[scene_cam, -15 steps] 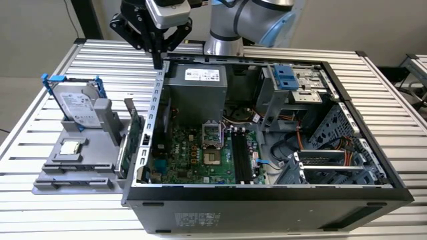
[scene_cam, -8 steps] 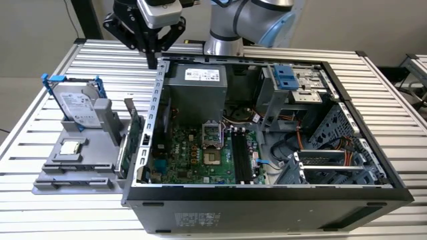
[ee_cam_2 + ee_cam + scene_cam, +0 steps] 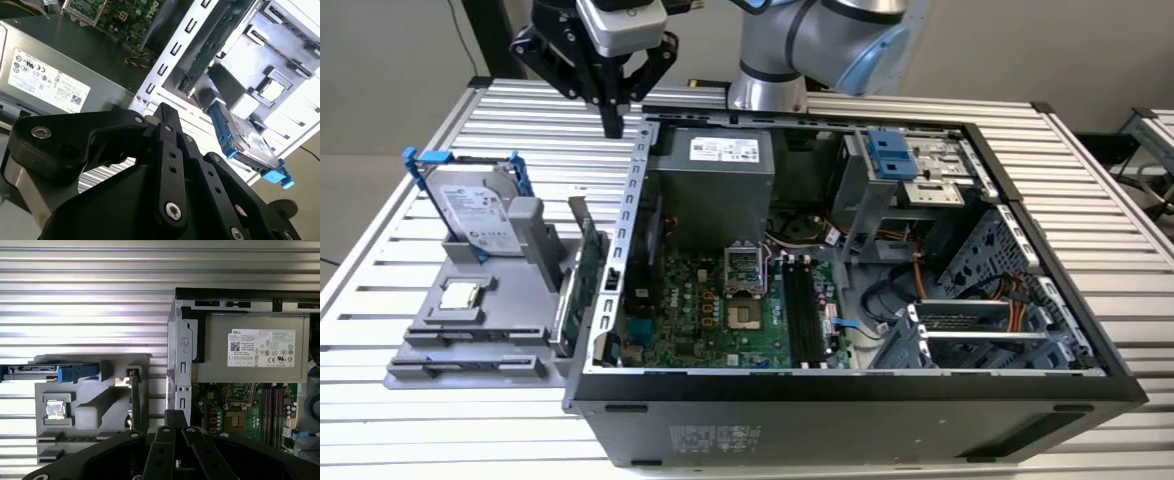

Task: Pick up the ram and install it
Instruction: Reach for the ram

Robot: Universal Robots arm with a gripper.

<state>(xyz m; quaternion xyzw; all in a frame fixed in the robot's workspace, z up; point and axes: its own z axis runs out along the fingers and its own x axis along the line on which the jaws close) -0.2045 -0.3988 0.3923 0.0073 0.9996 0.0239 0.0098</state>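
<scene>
Black pincer (image 3: pixel 612 128), closed on nothing, hangs above the grey plastic parts holder (image 3: pixel 467 355), where the ram stick (image 3: pixel 591 270) stands on edge (in the front slots). A clean pick likely needs jaws opened and squared across the stick's middle.

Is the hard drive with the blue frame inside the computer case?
No, the hard drive stands in the gray holder outside the computer case.

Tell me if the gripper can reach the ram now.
Probably yes. The gripper hangs over the case wall, and the ram stands on edge in the holder's front slots, top edge uncovered.
</scene>
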